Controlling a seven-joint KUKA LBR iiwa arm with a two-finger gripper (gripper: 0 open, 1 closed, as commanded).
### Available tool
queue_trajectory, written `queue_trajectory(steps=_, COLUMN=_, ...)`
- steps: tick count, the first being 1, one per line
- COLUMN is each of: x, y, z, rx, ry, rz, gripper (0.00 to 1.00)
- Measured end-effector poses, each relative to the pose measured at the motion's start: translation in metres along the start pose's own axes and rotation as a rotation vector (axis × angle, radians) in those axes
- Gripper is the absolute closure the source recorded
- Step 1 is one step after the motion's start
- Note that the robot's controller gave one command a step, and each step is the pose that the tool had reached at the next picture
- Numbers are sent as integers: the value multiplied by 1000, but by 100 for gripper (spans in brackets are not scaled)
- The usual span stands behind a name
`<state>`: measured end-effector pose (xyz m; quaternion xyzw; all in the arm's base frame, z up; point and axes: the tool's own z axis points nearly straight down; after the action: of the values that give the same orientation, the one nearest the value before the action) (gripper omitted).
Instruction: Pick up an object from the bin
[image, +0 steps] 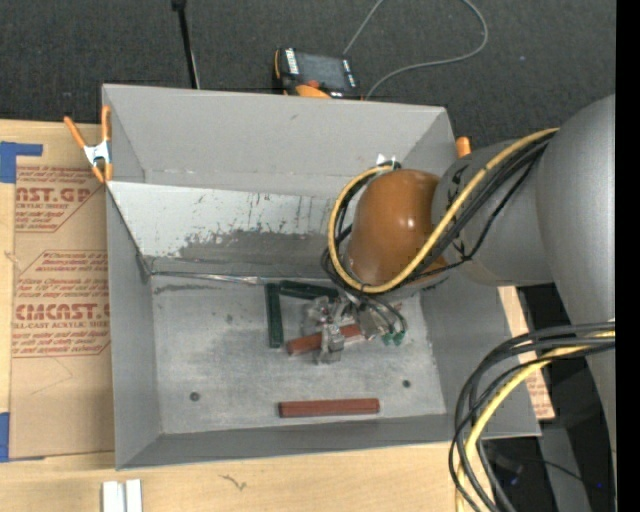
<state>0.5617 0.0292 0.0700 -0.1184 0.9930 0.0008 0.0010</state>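
Okay, camera view: my gripper sits low at centre-right of the grey bin, over the right end of a short red-brown bar; parted or clamped, I can't tell. Just left lies a dark green strip. The longer red-brown bar lies apart by the lower wall. Bin floor scuffed, back wall scratched. Under the bin a light wood table, with dark carpet at frame top.
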Motion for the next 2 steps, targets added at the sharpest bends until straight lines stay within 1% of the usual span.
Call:
queue_trajectory(steps=1, x=13, y=9, z=-255, rx=4, ry=-8, rz=-378, gripper=100)
queue_trajectory(steps=2, x=44, y=39, z=-243, rx=-1, ry=1, rz=-236, gripper=100)
